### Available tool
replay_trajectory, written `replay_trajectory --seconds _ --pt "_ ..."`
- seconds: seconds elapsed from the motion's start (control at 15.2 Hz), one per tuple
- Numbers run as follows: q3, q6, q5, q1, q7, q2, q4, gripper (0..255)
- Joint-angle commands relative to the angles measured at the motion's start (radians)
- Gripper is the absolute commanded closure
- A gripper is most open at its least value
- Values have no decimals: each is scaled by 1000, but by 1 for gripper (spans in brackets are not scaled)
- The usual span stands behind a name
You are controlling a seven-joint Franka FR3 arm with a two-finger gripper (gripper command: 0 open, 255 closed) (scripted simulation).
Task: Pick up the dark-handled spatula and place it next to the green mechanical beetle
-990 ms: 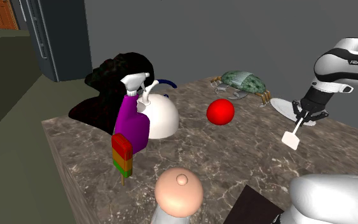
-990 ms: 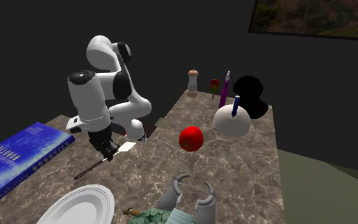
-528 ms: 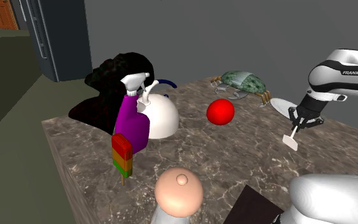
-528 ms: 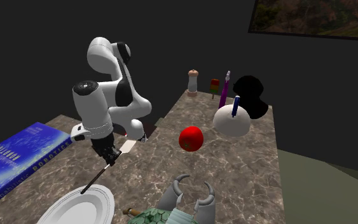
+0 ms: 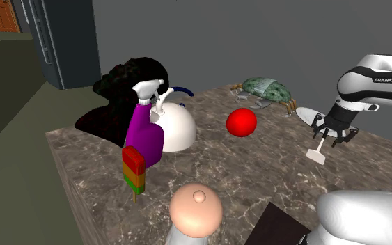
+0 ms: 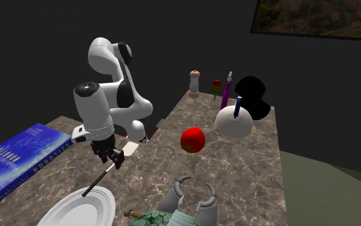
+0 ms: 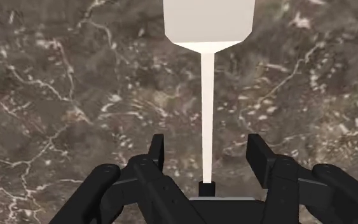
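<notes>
Marble counter (image 7: 56,76) lies under the pincer (image 7: 206,146), its fingers apart and clear of the spatula (image 7: 208,25) between them. The spatula seems set down, with the beetle (image 5: 269,89) nearby, so only the retreat is left.

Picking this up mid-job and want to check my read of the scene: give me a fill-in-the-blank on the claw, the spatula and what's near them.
1. The claw is ____, its fingers either side of the spatula's thin shaft without touching it.
2. The spatula's pale blade shows against the brown ____ tabletop.
3. In the second exterior view, its dark handle reaches over the rim of the white ____.
4. The round fruit near the green beetle is coloured ____.

Missing words: open; marble; plate; red.
</notes>
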Motion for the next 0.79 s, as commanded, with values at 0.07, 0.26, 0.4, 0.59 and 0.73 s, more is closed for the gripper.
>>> replay_trajectory --seconds 0.07,0.26,0.4,0.59,0.73 --pt "0 0 0 0 0 0 0 0" --pt "8 -35 7 2 -1 -6 29 0" --pt "24 -104 20 7 -4 -14 90 0" --pt "30 -131 25 9 -5 -15 115 0" --pt "30 -131 25 9 -5 -15 115 0"
